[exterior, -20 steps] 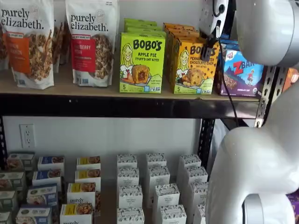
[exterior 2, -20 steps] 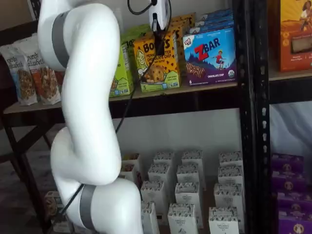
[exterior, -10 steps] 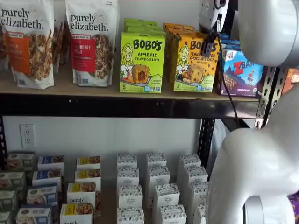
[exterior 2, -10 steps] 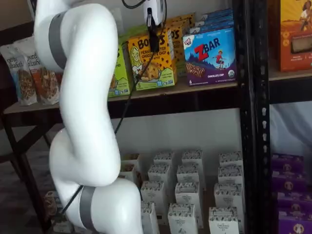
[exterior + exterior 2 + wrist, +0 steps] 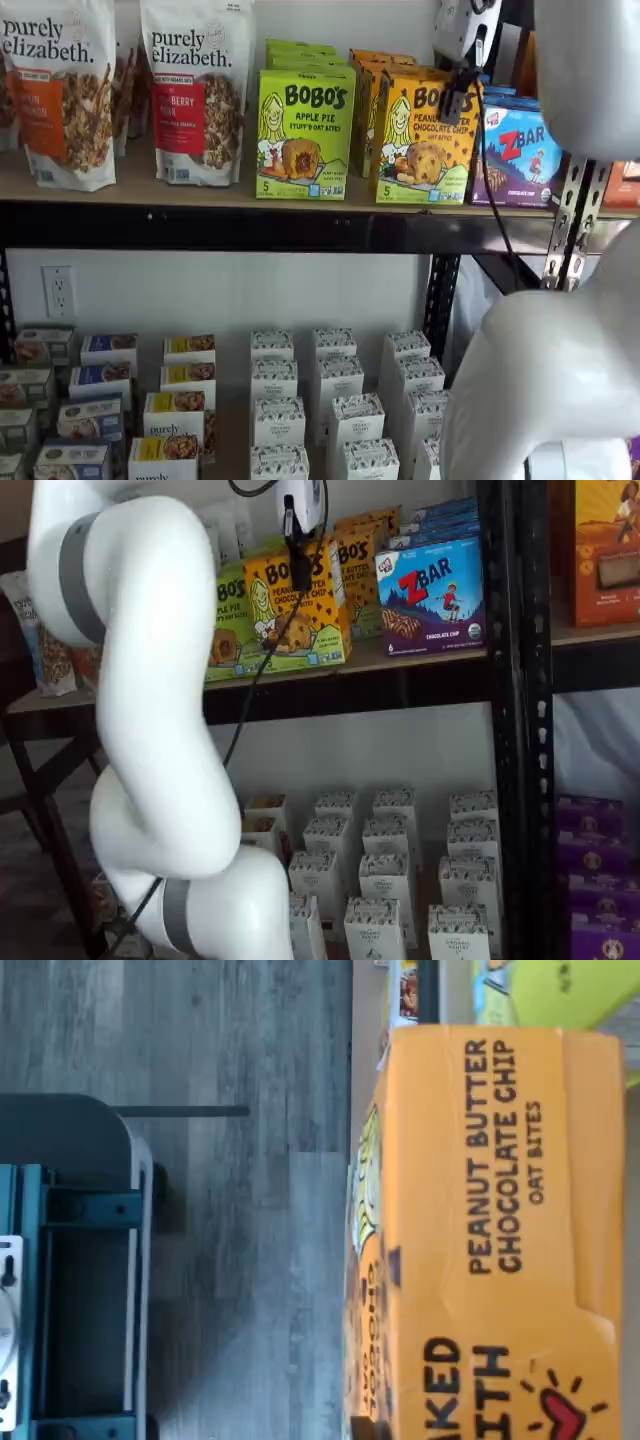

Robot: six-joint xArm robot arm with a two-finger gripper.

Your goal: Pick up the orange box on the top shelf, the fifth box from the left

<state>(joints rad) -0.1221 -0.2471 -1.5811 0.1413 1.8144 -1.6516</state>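
Now | fingers [image 5: 297, 555]: clamped on one orange box [image 5: 297, 610] | top shelf [image 5: 200, 192]: two granola bags

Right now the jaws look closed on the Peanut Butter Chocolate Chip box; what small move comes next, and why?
Probably draw the gripper straight back a little more. Its jaws are shut on the top of the orange box, which stands at the front edge of the top shelf, beside the Apple Pie box. A straight pull should avoid bumping it.

Gripper [image 5: 297, 552] — fingers closed, arm raised
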